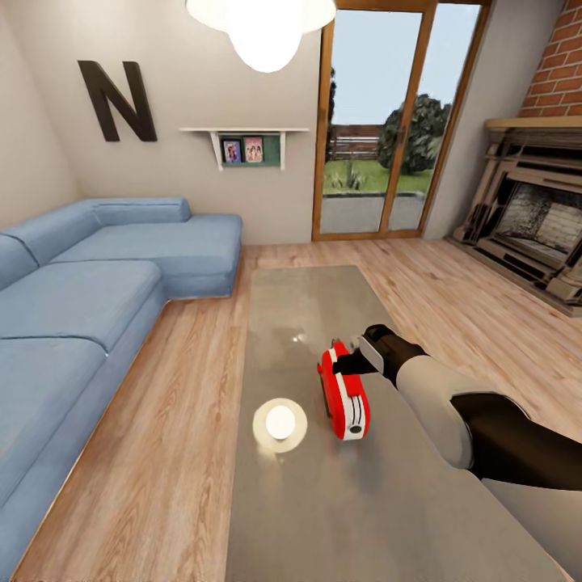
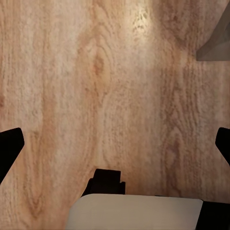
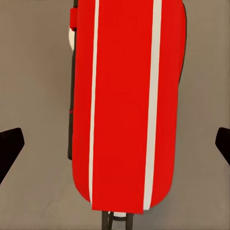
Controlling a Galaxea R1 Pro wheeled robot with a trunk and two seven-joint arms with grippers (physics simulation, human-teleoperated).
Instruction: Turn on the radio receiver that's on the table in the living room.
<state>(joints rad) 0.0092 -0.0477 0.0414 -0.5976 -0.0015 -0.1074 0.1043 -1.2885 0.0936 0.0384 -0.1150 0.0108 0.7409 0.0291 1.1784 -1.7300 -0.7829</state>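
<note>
Your left fingers (image 2: 9, 151) hang spread apart over bare wooden floor (image 2: 115, 96), away from the table (image 1: 307, 299). The radio receiver (image 1: 346, 398) lies on that table near its middle, long axis running away from you. Your right fingers (image 3: 12, 146), spread wide and grasping nothing, straddle it from just above, so the right arm is far nearer.
</note>
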